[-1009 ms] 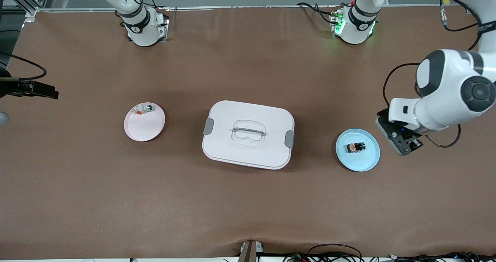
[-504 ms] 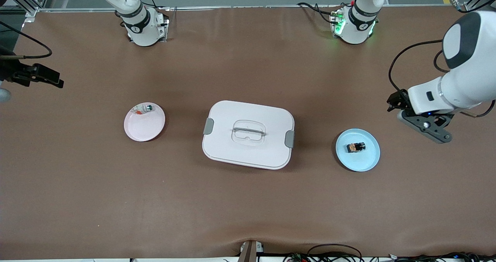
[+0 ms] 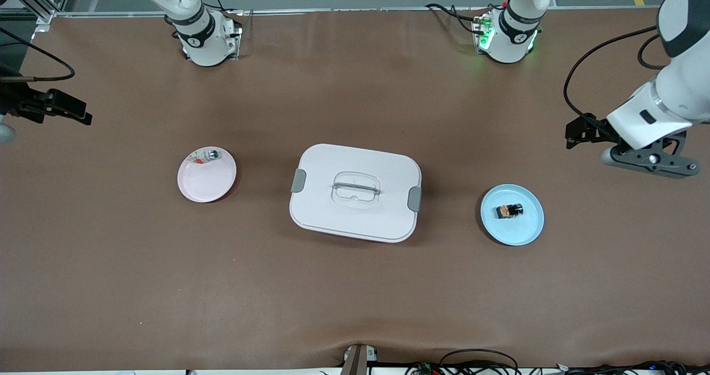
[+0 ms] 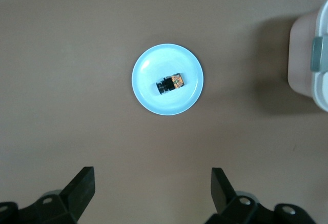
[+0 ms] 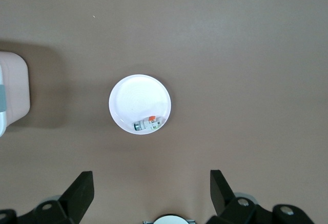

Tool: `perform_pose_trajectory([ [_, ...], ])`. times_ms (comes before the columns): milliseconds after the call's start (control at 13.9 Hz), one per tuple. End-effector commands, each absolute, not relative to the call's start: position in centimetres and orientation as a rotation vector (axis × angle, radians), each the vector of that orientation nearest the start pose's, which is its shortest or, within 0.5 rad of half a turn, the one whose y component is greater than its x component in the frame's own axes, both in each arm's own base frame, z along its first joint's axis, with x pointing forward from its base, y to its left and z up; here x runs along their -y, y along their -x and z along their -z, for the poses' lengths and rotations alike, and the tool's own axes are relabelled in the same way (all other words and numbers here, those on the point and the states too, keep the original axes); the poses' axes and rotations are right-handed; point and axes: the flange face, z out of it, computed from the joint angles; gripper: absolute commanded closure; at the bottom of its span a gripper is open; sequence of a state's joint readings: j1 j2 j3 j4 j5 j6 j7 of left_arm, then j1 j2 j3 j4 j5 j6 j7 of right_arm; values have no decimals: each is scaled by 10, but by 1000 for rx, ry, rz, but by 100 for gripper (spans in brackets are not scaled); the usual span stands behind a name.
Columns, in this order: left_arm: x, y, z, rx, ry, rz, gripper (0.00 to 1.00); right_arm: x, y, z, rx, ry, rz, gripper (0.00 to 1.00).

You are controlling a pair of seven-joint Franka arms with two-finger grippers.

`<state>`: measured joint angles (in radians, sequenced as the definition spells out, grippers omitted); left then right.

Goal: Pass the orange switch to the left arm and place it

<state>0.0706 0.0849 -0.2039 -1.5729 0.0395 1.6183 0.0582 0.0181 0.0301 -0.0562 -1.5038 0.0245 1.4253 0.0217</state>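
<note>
The orange switch (image 3: 509, 211) lies on a round blue plate (image 3: 521, 232) toward the left arm's end of the table. It also shows in the left wrist view (image 4: 170, 83) on the plate (image 4: 154, 62). The white box (image 3: 355, 192) with grey latches stands at the table's middle. My left gripper (image 3: 578, 132) is up in the air over bare table beside the blue plate, open and empty (image 4: 152, 175). My right gripper (image 3: 69, 111) hangs over the table's edge at the right arm's end, open and empty (image 5: 151, 178).
A pink plate (image 3: 205, 185) between the box and the right arm's end holds a small teal-and-silver piece (image 3: 211, 154), also seen in the right wrist view (image 5: 148, 125). The box's edge shows in both wrist views (image 4: 312, 55) (image 5: 13, 90). Cables run along the table's edge nearest the front camera.
The left arm has risen and swung away from the blue plate toward its end of the table. The right gripper shifted slightly at its end. The switch and the plates have not moved.
</note>
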Motion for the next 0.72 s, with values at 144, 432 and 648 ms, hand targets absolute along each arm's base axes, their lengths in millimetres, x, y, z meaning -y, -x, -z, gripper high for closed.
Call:
perform_pose_trajectory([
  [144,63,-556,-607,-126,3087,-69,0,18,-527,-629,-111,3091,-85,0],
  [432,47,-553,-630,-105,3083,-42,0,18,-518,-625,-112,3090,-69,0],
  [648,38,-549,-639,-58,3092,-29,0,18,-517,-629,-98,3090,-54,0],
])
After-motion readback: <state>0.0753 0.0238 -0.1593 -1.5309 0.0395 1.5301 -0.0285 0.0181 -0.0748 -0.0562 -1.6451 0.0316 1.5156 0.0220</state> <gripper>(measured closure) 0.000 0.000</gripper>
